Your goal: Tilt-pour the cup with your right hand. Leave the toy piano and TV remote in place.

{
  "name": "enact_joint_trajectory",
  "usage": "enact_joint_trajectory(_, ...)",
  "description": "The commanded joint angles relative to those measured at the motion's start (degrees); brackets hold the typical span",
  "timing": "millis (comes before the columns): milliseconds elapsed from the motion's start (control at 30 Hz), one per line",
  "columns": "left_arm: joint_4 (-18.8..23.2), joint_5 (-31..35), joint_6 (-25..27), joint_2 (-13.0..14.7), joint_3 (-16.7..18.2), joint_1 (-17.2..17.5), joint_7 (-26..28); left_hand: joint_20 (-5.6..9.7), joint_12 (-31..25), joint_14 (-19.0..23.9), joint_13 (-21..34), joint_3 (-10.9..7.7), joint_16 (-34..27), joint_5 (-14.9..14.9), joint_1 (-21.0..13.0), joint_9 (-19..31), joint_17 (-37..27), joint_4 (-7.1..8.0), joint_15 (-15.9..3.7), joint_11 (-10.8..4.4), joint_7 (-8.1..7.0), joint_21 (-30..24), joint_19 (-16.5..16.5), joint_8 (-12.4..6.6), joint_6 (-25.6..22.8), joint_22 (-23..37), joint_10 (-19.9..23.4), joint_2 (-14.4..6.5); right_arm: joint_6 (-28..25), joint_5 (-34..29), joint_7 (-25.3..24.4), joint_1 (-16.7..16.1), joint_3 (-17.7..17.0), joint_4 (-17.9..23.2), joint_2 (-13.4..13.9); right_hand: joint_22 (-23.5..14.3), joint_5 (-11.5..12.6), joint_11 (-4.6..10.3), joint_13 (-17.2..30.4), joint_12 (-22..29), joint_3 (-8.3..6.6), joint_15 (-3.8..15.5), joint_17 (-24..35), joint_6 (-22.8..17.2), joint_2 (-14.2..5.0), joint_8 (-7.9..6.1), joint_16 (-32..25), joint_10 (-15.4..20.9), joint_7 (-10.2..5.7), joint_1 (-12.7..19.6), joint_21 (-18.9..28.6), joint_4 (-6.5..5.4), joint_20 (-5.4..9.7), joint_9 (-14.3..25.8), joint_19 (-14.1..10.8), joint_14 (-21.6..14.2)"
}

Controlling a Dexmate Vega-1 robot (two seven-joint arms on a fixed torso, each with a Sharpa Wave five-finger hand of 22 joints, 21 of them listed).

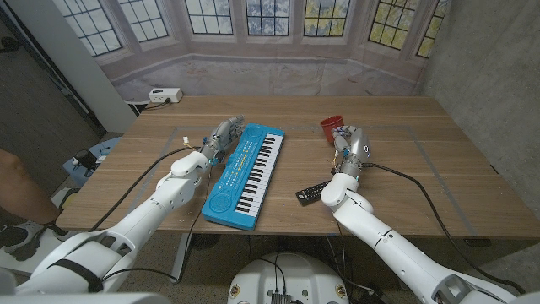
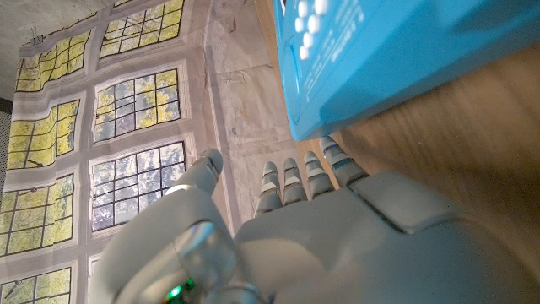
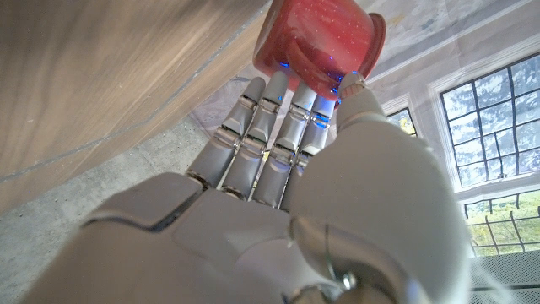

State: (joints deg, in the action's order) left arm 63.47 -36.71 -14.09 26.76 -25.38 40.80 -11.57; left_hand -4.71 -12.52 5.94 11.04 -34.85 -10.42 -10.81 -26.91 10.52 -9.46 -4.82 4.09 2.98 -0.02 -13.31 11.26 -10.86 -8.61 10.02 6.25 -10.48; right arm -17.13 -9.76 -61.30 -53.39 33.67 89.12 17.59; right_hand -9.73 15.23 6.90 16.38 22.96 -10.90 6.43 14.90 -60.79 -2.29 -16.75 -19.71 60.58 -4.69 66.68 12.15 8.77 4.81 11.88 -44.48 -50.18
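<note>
**Right hand at the red cup**

My right hand (image 1: 348,143) holds the red cup (image 1: 331,128), which is held tilted above the wooden table (image 1: 422,160); my thumb and fingertips (image 3: 325,91) pinch its handle. My left hand (image 1: 218,140) waits, fingers apart and holding nothing, beside the blue toy piano (image 1: 246,176). The TV remote (image 1: 310,192) lies near my right forearm.

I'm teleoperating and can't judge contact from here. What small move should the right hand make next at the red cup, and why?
Probably tilt the red cup a little further, keeping the right hand closed. The wrist view shows its thumb and fingertips pinching the cup's handle. The cup is held tilted off the table, so it would move with the hand.
</note>
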Motion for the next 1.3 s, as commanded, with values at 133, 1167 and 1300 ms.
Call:
enact_joint_trajectory(133,0.6,0.0,0.0,0.2,-0.2,0.2,-0.2,0.2,-0.3,0.7,0.3,-0.22,-0.1,-0.3,-0.6,0.2,-0.2,0.08,-0.04,-0.07,-0.41,0.1,0.5,0.01,-0.4,0.1,0.6,0.0,1.2,-1.0,-0.8,-0.7,-1.1,1.5,0.4,-0.3,-0.3,0.0,0.2,0.4,0.22,6.38,0.1,-0.6,-0.41,-0.08,0.1,0.7,0.08,0.7,0.2,-0.16,3.99,0.1,-0.5,-0.7)
enact_joint_trajectory(1167,2.0,0.3,0.7,0.4,-0.4,0.6,0.7,0.25,-0.2,0.9,0.4,-0.31,0.0,-0.3,-0.6,0.2,-0.2,0.16,-0.02,-0.06,-0.45,0.5,0.7,0.01,-0.4,0.1,0.7,0.1,0.4,-1.3,3.2,-2.6,-3.4,7.2,3.5,-0.3,-0.9,-0.08,0.3,0.3,0.51,6.44,0.2,-0.8,-0.91,0.05,0.1,0.7,0.03,1.1,0.0,-0.28,4.01,0.2,-0.3,-1.1)
enact_joint_trajectory(1300,3.1,0.4,0.6,0.8,-0.2,1.0,1.1,0.21,-0.2,0.9,0.4,-0.29,0.0,-0.3,-0.6,0.2,-0.3,0.18,0.01,-0.16,-0.47,0.5,0.7,0.0,-0.4,0.1,0.7,0.1,0.1,-1.3,4.4,-2.7,-3.3,8.0,4.1,-0.3,-1.0,-0.07,0.3,0.3,0.61,6.29,0.2,-0.8,-0.95,0.11,0.1,0.8,-0.01,1.1,0.0,-0.35,4.03,0.2,-0.3,-1.1)
